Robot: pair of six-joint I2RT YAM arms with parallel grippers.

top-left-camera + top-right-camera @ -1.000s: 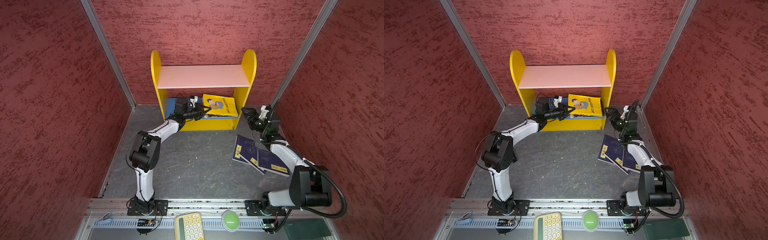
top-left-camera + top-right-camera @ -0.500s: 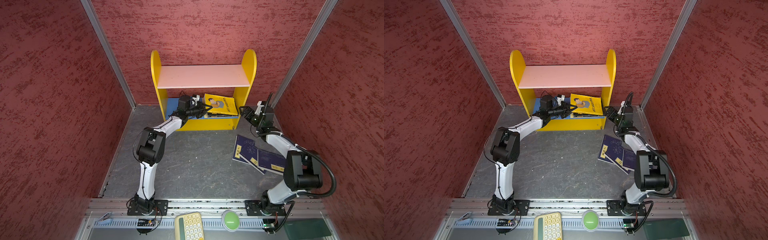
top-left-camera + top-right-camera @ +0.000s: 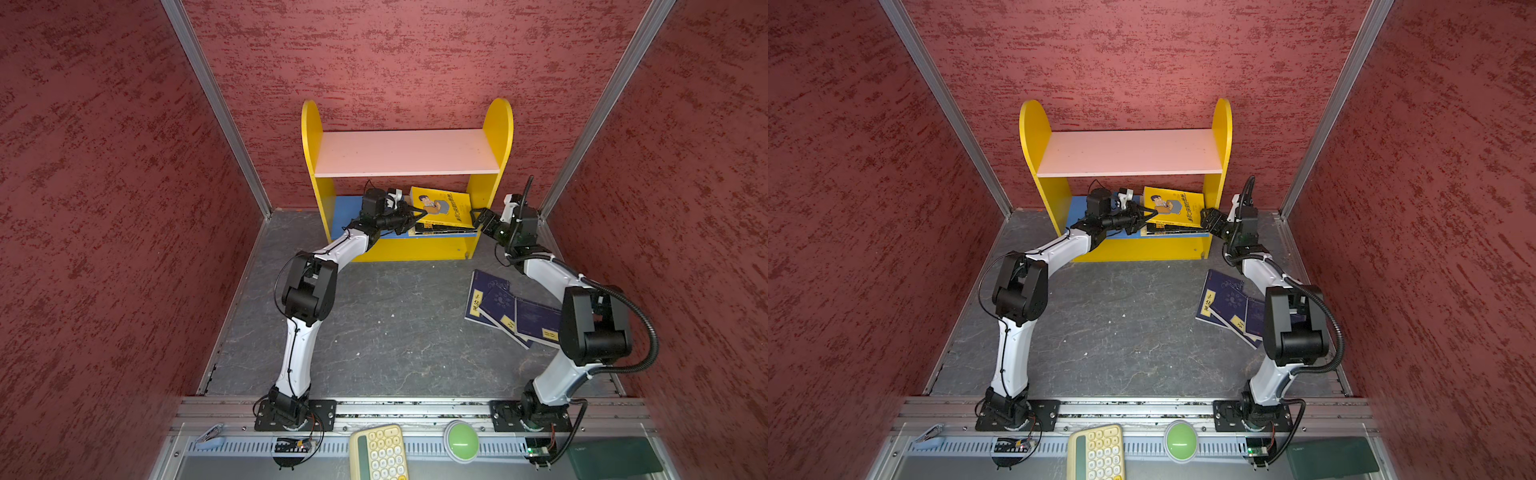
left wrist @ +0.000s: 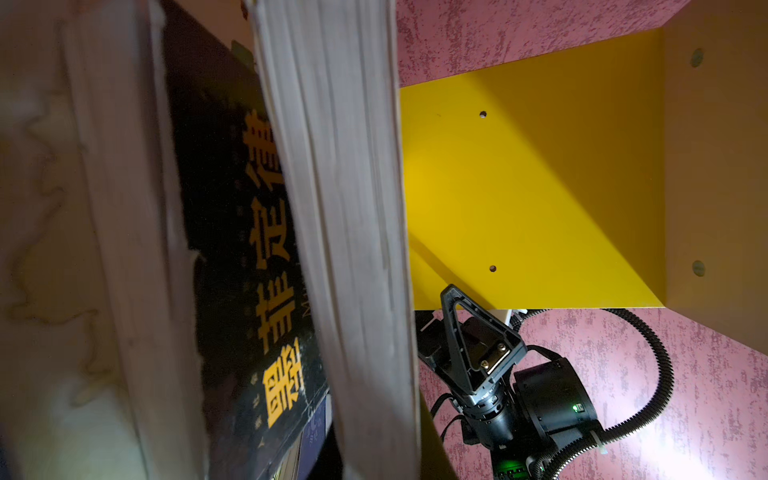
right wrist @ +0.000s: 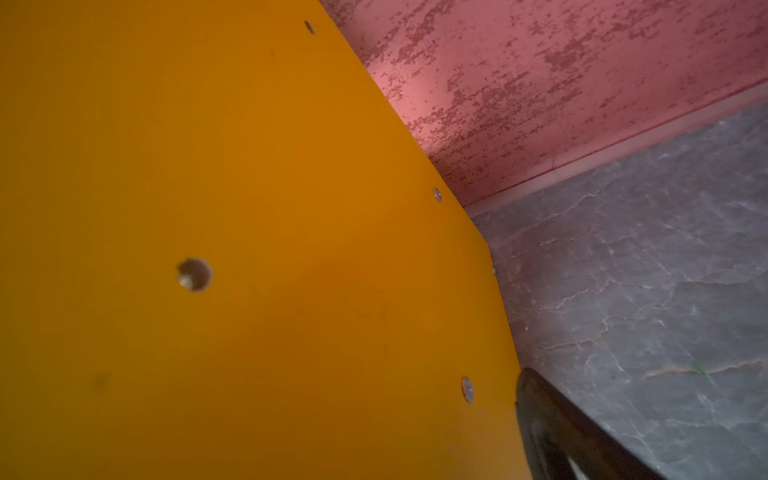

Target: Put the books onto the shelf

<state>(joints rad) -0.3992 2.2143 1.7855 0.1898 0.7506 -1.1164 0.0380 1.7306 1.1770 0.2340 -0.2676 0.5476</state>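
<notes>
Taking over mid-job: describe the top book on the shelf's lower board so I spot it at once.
Find the yellow-sided wooden shelf at the back wall and look at its blue lower board. At that board's right end books are piled; it is the top one, the tilted yellow paperback. Unlike the black book with orange lettering under it, its cover shows a cartoon figure.

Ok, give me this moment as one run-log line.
left gripper: jaws closed on yellow book, shelf lower board | right gripper: jaws open, outside shelf's right panel | three navy books: on floor
</notes>
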